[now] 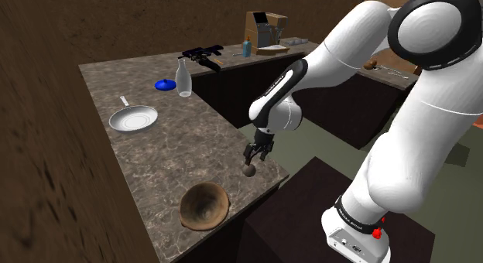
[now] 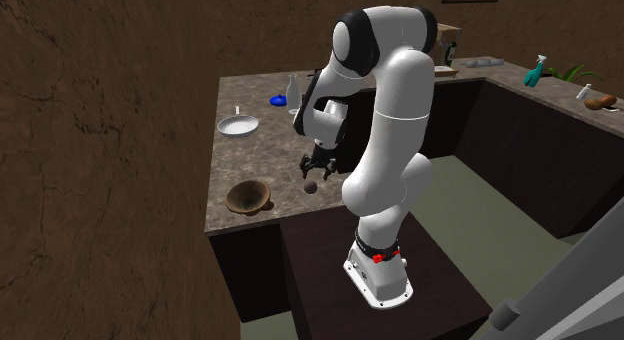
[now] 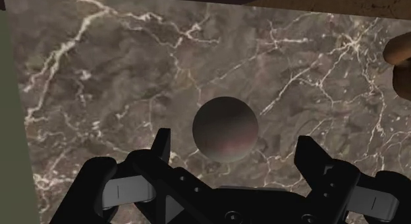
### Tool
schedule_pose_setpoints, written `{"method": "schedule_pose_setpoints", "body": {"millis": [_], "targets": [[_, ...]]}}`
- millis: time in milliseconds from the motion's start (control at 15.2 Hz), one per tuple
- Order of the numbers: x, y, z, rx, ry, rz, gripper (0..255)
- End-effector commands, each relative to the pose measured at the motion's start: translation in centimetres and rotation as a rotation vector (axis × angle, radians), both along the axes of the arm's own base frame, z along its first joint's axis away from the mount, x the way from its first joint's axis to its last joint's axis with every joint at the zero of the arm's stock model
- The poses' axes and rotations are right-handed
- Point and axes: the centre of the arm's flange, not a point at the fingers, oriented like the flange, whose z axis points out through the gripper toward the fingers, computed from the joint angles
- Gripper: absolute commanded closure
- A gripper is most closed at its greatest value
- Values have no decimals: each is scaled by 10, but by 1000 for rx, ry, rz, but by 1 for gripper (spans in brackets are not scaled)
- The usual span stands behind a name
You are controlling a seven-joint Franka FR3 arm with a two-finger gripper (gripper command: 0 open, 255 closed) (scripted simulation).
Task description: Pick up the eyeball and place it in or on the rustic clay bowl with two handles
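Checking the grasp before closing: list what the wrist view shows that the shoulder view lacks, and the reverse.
Wrist view adds: the end effector open, its fingers standing apart on either side of the ball without touching it. Shoulder view adds: the pan, bottle, blue disc and the whole arm. Shared: ball, end effector, marble counter, and the bowl, which the wrist view catches just at its edge.

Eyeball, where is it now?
In the shoulder view the eyeball is at the counter's right edge, just under the open claw, near the brown bowl.
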Motion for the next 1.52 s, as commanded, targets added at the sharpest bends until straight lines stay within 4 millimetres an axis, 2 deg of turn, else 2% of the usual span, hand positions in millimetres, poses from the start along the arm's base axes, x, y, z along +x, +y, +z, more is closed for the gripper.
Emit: {"method": "schedule_pose_setpoints", "body": {"millis": [0,462,924,990,1452], "targets": [[0,2,-18,1,1,0,0],[-2,12,-52,1,1,0,0],[-2,12,-52,1,1,0,0],[-2,12,-52,1,1,0,255],[-2,12,-52,1,1,0,255]]}}
